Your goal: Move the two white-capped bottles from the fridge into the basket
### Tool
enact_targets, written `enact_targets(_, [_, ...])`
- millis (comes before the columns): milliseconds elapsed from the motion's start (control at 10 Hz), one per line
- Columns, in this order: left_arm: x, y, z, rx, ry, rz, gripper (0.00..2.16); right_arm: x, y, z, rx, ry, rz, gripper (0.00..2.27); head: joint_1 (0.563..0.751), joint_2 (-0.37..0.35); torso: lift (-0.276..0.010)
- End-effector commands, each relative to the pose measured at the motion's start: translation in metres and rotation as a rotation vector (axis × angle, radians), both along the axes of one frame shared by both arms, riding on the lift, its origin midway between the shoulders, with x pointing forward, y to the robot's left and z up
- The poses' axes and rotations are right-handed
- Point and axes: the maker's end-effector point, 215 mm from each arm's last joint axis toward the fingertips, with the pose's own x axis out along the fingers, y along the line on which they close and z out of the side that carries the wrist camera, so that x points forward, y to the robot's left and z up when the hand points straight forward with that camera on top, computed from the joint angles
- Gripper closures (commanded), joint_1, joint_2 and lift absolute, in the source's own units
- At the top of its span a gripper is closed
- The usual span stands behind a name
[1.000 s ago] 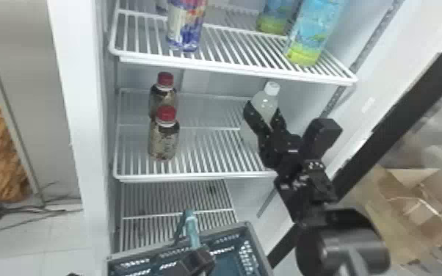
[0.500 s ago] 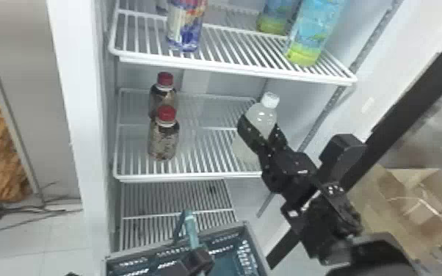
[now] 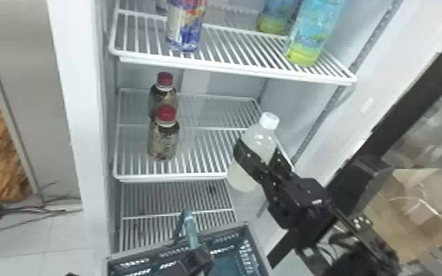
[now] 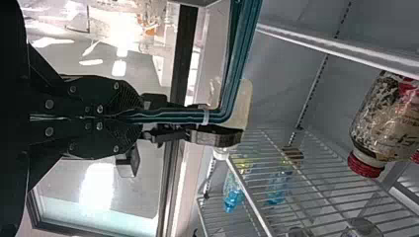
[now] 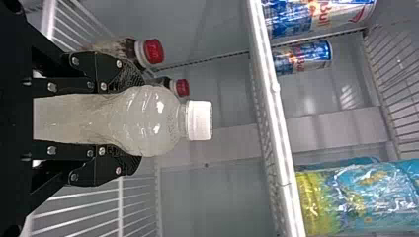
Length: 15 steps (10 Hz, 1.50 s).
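Before us stands a white fridge (image 3: 77,121), with opened cardboard (image 3: 407,213) beyond its right side. Its upper shelf (image 3: 238,69) juts over the middle shelf (image 3: 194,178) and carries tall blue-and-green bottles (image 3: 314,33) and a printed can (image 3: 186,25). Below, two red-capped bottles (image 3: 163,141) stand one behind the other on the middle shelf's left side.

Between them and the white-capped bottle (image 3: 247,180) we see a broad stretch of wire shelf — sideways room, under the upper shelf's front edge. The basket (image 3: 227,236) sits low in front, its raised rim near the fridge's lower rack (image 3: 176,198).

The basket is grey and teal, its walls pierced with small slots; the shelves are slim white bars. We find the white-capped bottle in the right gripper (image 3: 258,152), black fingers closed around its cloudy, rounded body — cap uppermost, base lower than the shelf's front edge. The left gripper (image 3: 196,258) has its fingers pinched together on the basket's bent teal handle (image 3: 191,227).
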Motion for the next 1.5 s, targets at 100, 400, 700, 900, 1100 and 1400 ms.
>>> enact_targets(100, [0.0,0.001,-0.001,0.001,0.001,0.0,1.12,-0.031,-0.005,-0.02,0.011,0.1,-0.006,0.88,0.695,-0.35,-0.26])
enact_targets(400, [0.0,0.001,-0.001,0.002,0.001,0.002,1.12,-0.063,0.011,-0.032,0.012,0.197,0.051,0.88,0.695,-0.35,-0.26])
enact_targets(700, [0.0,0.001,-0.001,0.001,0.001,-0.001,1.12,-0.093,0.033,-0.042,0.022,0.308,0.103,0.88,0.695,-0.35,-0.26])
enact_targets(900, [-0.001,0.001,-0.002,0.003,0.002,-0.001,1.12,-0.115,0.045,-0.066,0.041,0.422,0.138,0.88,0.695,-0.35,-0.26])
enact_targets(1100, [-0.001,0.001,-0.002,0.003,0.002,-0.001,1.12,-0.134,0.046,-0.093,0.024,0.531,0.149,0.88,0.695,-0.35,-0.26])
enact_targets(1400, [-0.001,0.001,-0.002,0.003,0.002,-0.001,1.12,-0.137,0.041,-0.12,0.038,0.598,0.145,0.87,0.695,-0.35,-0.26])
